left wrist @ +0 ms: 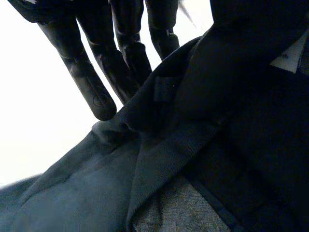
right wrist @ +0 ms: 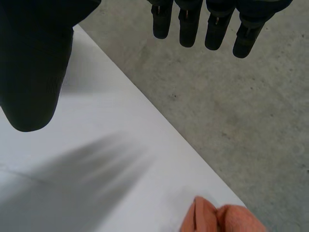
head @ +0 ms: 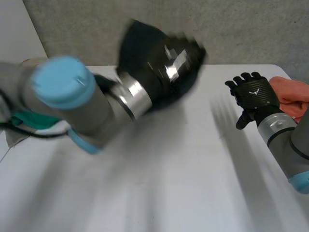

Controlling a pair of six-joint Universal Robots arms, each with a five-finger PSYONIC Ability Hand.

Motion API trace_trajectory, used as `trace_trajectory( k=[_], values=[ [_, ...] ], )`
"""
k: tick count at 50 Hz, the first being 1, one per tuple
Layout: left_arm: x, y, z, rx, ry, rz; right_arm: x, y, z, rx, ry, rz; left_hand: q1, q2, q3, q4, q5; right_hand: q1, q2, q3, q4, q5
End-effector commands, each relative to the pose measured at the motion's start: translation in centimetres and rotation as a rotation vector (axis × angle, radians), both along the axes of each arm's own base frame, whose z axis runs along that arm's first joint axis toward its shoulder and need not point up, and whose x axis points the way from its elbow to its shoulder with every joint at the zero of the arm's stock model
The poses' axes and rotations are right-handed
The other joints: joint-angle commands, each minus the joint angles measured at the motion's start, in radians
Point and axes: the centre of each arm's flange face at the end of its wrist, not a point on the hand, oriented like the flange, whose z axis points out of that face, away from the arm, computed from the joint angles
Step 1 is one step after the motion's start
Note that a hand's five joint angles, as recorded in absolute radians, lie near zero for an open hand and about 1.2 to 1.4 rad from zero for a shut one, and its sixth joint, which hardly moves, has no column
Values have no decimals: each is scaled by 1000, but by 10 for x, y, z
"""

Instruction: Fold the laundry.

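Left hand point(head: 166, 63) is lifted at 12 o'clock over the table point(head: 183, 193), wrist rolled. Its fingers point(left wrist: 91, 92) grip a bunched fold of the dark garment point(left wrist: 159, 159), which hangs around the hand. The left arm point(head: 72, 101) reaches in from 9 o'clock, above a green cloth point(head: 34, 121). Right hand point(head: 253, 94) hovers at 3 o'clock, fingers straight and spread, holding nothing. An orange cloth point(head: 292, 94) lies just beside it at the table's edge.

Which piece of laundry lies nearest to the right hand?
The orange cloth, just beside the right hand; the dark garment is in the left hand, the green cloth by the left arm.
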Motion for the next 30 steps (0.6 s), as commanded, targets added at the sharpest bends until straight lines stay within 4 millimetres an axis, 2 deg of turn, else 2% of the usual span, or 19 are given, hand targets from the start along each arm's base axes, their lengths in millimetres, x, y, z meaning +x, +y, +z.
trace_trajectory(
  k=[1,4,6,7,10,11,14,15,17,22,23,30],
  values=[
    [-14,61,-83,170,-203,-160,-10,-9,-2,18,4,-30,-138,-201,-193,-208,-133,-48,-35,-31,-37,-50],
    [-14,81,-82,173,-228,-193,-11,-10,-3,26,4,-32,-960,-1023,-1015,-1029,-955,-48,-35,-31,-37,-50],
    [-12,85,-74,150,-222,-192,-11,-11,-3,28,3,-32,-960,-1023,-1015,-1029,-955,-48,-35,-31,-37,-50],
    [-9,83,-59,112,-201,-172,-11,-10,-4,32,2,-32,-960,-1023,-1015,-1029,-955,-48,-35,-31,-37,-50],
    [-1,72,-33,63,-154,-110,-10,-9,-2,33,-2,-30,-960,-1023,-1015,-1029,-955,-48,-35,-31,-37,-50],
    [7,61,-17,41,-122,-52,-9,-7,-2,44,-4,-27,-960,-1023,-1015,-1029,-955,-48,-35,-31,-37,-50],
    [22,43,2,25,-83,38,-7,-2,3,58,-11,-21,-960,-1023,-1015,-1029,-955,-48,-35,-31,-37,-50],
    [33,29,10,21,-66,97,-6,2,8,73,-16,-16,-960,-1023,-1015,-1029,-955,-48,-35,-31,-37,-50],
    [45,16,16,25,-60,155,-6,9,12,101,-15,-11,-960,-1023,-1015,-1029,-955,-48,-35,-31,-37,-50],
    [78,-19,8,81,-114,271,-2,39,23,237,11,20,-960,-1023,-1015,-1029,-955,-48,-35,-31,-37,-50],
    [90,-32,2,107,-149,306,-1,50,23,301,22,26,-960,-1023,-1015,-1029,-955,-48,-35,-31,-37,-50],
    [136,-82,-39,189,-354,425,7,97,-1,541,67,78,-960,-1023,-1015,-1029,-955,-33,-21,-16,-22,-35]
  ],
)
